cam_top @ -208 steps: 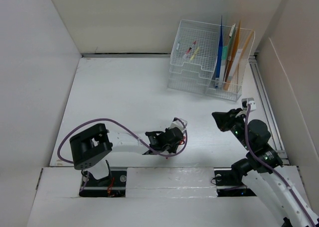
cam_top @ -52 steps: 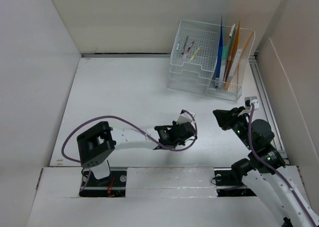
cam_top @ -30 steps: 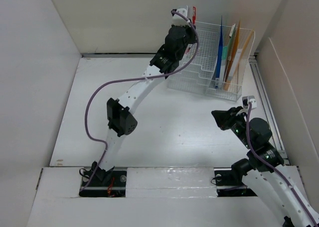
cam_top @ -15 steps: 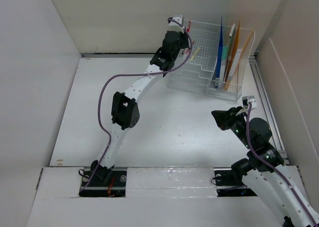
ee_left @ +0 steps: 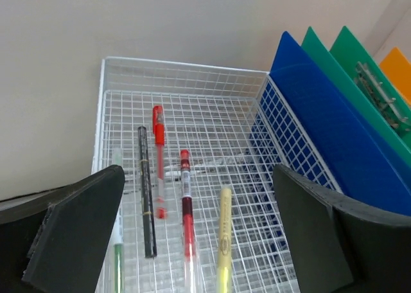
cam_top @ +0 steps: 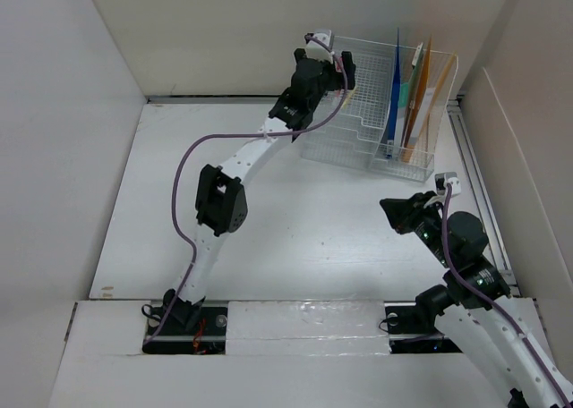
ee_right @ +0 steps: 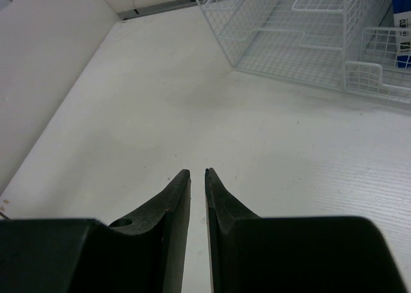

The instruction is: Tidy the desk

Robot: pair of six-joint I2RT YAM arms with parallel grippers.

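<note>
The desk [cam_top: 269, 202] lies white beneath both arms, with the wire organizer [cam_top: 354, 144] at its far right. Over the organizer's top tray we see the left gripper [ee_left: 199, 235] spread wide and empty above the pens [ee_left: 158, 158]. The right gripper [ee_right: 196, 173] hovers over the desk's near right, its fingers almost touching and gripping nothing.

The left arm [cam_top: 235, 171] stretches far forward, its left gripper [ee_left: 192, 241] spread wide. The right arm [cam_top: 466, 247] sits folded near its base, right gripper [ee_right: 198, 177] nearly closed (only a thin slit shows).
</note>
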